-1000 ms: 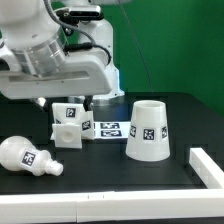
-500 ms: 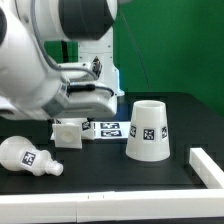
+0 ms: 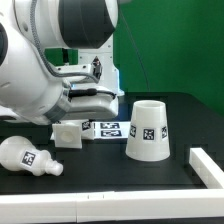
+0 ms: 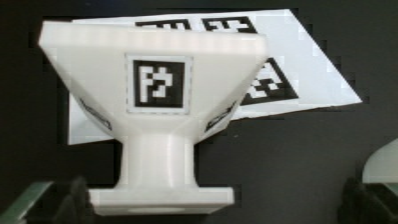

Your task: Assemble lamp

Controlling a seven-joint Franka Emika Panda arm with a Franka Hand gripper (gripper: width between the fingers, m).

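Note:
The lamp base is a white part with a black-and-white tag. In the wrist view it lies partly over the marker board. My gripper is open and empty above it, and only the dark fingertips show at the frame's edge. In the exterior view the base sits under my arm, which hides the gripper. The bulb lies on its side at that view's left. The cup-shaped shade stands rim up at the right.
The marker board lies between base and shade. A raised white bar runs along the exterior view's front right. A white curved edge, probably the shade, shows in the wrist view. The robot pedestal stands behind.
My arm has come down above the base, now covering its top in the exterior view. Base, bulb and shade have not moved.

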